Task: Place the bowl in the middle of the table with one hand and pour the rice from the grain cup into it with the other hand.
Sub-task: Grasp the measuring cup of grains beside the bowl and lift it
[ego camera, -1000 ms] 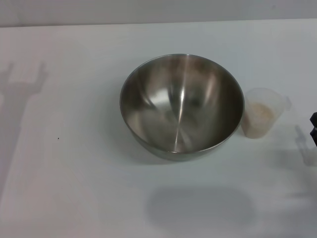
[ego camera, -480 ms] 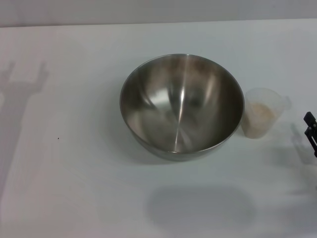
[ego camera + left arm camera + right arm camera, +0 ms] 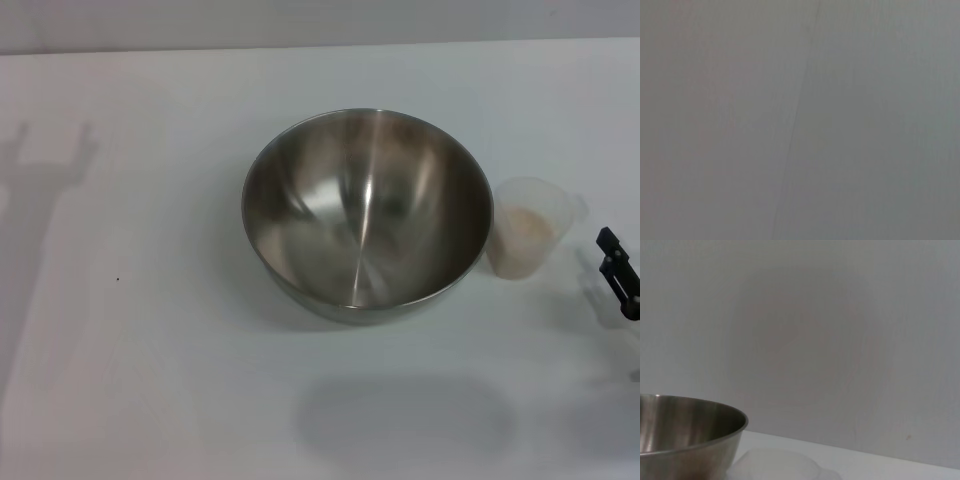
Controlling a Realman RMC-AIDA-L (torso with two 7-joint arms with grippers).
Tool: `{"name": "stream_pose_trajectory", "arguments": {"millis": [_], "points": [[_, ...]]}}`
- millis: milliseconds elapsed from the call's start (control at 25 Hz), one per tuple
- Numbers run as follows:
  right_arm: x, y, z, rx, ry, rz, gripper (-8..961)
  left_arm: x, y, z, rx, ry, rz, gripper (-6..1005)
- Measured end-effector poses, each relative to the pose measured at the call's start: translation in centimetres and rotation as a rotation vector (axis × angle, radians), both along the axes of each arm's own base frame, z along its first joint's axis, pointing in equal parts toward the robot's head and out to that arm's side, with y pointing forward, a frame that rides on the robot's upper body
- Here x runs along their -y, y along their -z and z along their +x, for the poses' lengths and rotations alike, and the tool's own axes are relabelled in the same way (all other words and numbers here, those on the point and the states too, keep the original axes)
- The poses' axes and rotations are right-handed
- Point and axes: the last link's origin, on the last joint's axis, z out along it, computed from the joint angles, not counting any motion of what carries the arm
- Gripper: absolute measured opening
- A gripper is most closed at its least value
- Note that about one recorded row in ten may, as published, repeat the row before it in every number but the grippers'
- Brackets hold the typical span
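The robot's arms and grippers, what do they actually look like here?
Very little shows. At the head view's right edge, only a small black part of the right gripper pokes in: dark, angular, blocky pieces. No cables, markings or coverings are visible. The left arm appears nowhere; only a forked shadow lies on the white table.

We read this as a bare test bench or lab cell, not a home kitchen. Plain white worktop (image 3: 150, 380), blank grey wall behind it in both wrist views. Only kitchen items on it: steel bowl (image 3: 367, 214) and a small plastic cup (image 3: 532, 240) of rice (image 3: 525, 228), just beside each other. Black robot hardware pokes in at the right edge.
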Motion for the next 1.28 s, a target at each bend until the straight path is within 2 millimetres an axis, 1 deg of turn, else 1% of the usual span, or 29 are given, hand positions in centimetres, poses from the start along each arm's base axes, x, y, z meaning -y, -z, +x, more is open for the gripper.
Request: {"name": "stream_pose_trajectory", "arguments": {"millis": [440, 1280], "points": [[-1.5, 0.1, -0.1, 0.024, 0.005, -0.018, 510, 0.2, -0.2, -0.2, 0.000, -0.005, 0.008, 864], [-2.5, 0.6, -0.3, 0.038, 0.005, -0.044, 510, 0.2, -0.4, -0.3, 0.004, -0.005, 0.016, 864]]}}
